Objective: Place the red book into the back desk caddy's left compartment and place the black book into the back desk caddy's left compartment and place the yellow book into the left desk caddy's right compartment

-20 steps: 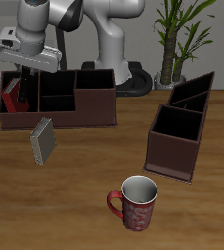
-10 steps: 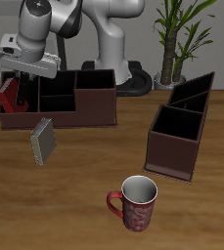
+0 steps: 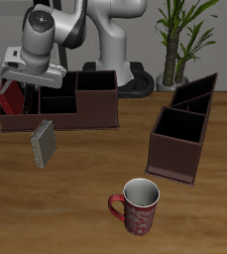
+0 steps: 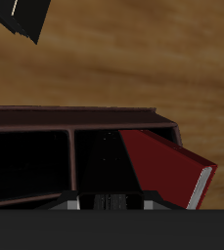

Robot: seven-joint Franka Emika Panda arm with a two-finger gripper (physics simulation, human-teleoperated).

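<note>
Leaning tilted in back desk caddy [image 3: 75, 107], red book [image 4: 167, 164] sits beside fingers [image 3: 24, 96], seemingly released; finger spread unclear.

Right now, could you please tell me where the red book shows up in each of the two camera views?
Exterior view: the red book leans in the end compartment of the back desk caddy, just beneath the gripper.
Wrist view: the red book tilts against the caddy's end wall, white page edge showing.
Shared landmark: the black book standing on the table.
</note>
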